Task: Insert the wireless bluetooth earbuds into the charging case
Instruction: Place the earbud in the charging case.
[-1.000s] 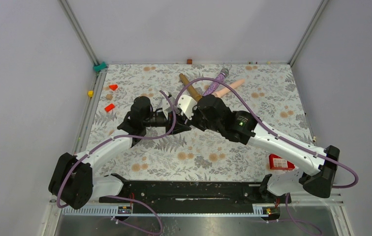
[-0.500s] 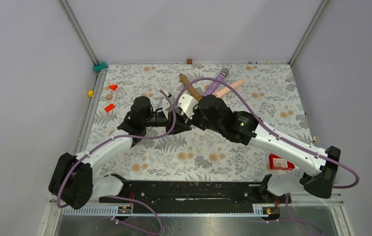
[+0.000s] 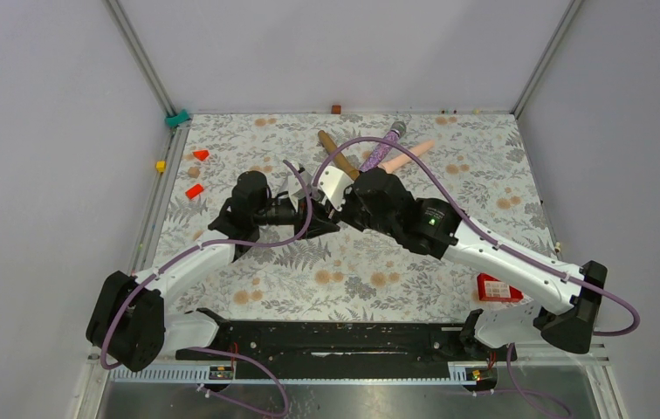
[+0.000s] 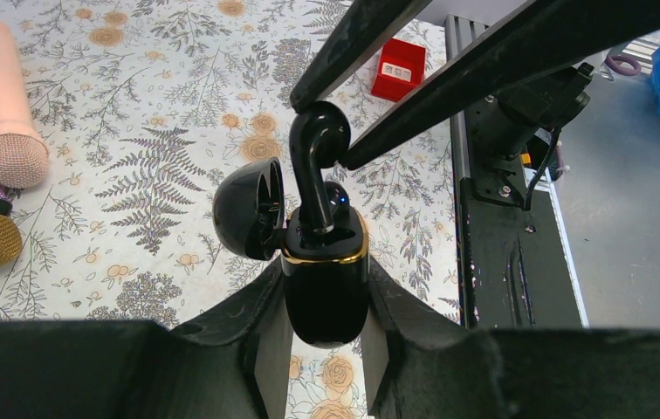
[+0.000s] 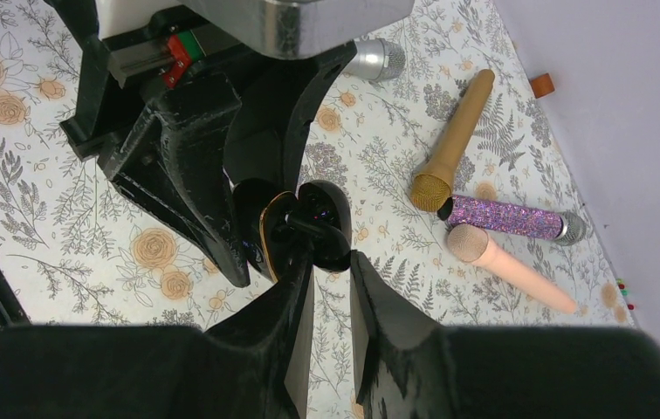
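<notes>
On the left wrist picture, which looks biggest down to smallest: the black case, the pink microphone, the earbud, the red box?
1. black case, though it sits nearest the camera, which flatters it
2. pink microphone
3. earbud
4. red box

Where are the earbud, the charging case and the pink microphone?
earbud point(image 4: 316, 138): left wrist view, rounded head.
charging case point(image 4: 326, 292): left wrist view, front body.
pink microphone point(image 4: 3, 78): left wrist view, handle.
</notes>
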You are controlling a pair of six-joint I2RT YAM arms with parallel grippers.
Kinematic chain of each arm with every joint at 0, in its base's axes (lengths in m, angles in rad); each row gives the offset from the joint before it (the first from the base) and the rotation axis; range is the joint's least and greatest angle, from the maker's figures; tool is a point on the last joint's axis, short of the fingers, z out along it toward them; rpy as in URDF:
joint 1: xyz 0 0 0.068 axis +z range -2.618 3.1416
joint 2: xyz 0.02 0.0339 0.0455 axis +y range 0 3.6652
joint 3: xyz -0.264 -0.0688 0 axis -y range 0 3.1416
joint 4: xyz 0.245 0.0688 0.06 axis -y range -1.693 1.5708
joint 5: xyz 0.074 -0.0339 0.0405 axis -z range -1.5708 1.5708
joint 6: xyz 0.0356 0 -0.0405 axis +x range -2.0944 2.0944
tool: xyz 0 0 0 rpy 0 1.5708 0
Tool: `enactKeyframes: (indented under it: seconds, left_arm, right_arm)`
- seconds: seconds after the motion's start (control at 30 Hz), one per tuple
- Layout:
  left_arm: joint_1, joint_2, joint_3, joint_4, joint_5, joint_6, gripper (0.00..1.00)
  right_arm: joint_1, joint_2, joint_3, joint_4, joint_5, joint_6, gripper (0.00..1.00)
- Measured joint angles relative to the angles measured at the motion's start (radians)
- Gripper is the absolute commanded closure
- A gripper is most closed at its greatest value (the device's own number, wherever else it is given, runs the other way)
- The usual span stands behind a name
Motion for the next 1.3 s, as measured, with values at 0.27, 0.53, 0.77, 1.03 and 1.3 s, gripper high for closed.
enactKeyframes:
  seconds: [0.27,0.53,0.77,1.03,1.3]
  left_arm:
    - [0.0,0.0,0.0,0.0,0.0,0.0,1.0]
    - [-0.001,0.0,0.0,0.0,0.002,-0.001,1.0]
    - [-0.002,0.0,-0.003,0.0,0.006,-0.001,1.0]
    - [-0.002,0.0,-0.005,0.003,0.006,-0.004,1.0]
    - [-0.002,0.0,-0.005,0.008,0.007,-0.004,1.0]
  right_arm:
    - [0.0,0.008,-0.003,0.0,-0.018,0.0,0.78]
    - [0.0,0.01,-0.003,-0.001,-0.032,0.0,0.78]
    - [0.0,0.01,-0.003,-0.002,-0.051,-0.006,0.77]
    - [0.008,0.01,-0.003,-0.003,-0.08,-0.016,0.74]
    - [0.014,0.013,-0.003,-0.01,-0.089,-0.023,0.6]
